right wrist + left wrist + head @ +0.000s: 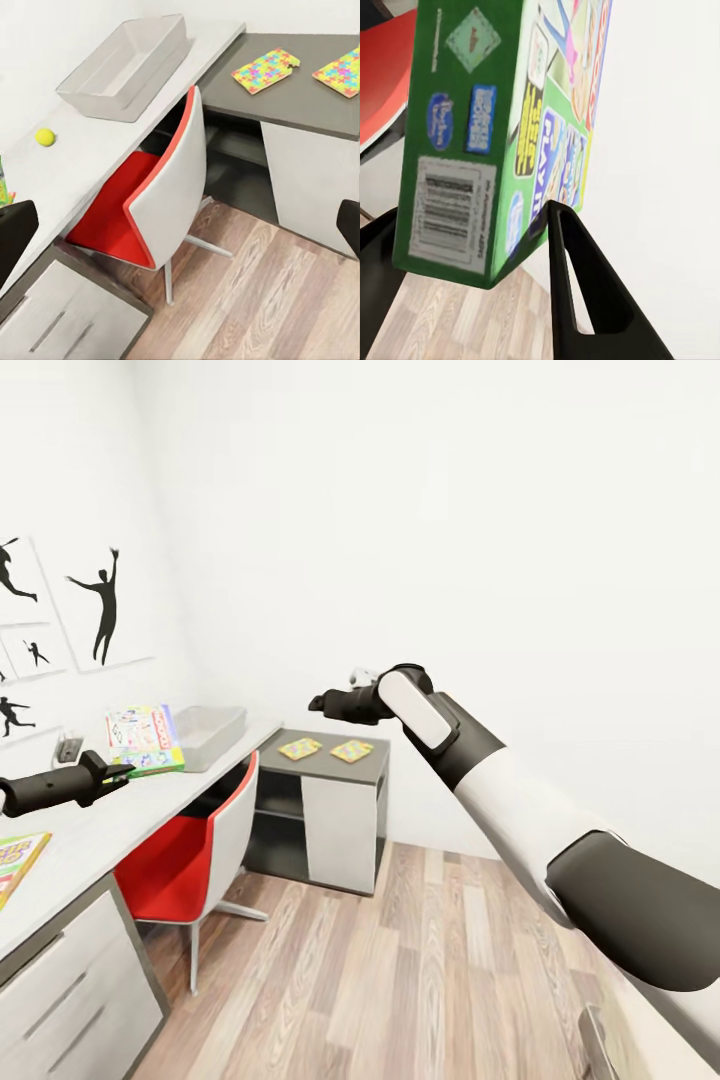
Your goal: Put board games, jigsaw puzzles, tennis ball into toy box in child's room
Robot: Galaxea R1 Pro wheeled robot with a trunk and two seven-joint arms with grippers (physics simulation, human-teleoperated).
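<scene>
The white-and-green board game [146, 740] hides part of the toy box [212, 732] in the head view, and its print is too small to read there. In the left wrist view the same box runs off the picture's top, its lettering blurred. Another board game [17, 857], at the table's [120, 815] near edge, is cut by the picture's border. In the right wrist view one jigsaw puzzle [340, 71] on the dark cabinet [300, 94] is cut at the edge, and each finger [15, 236] of the right gripper shows only in part

Head overlooks table [150, 805]; right wrist shares it; left close.
</scene>
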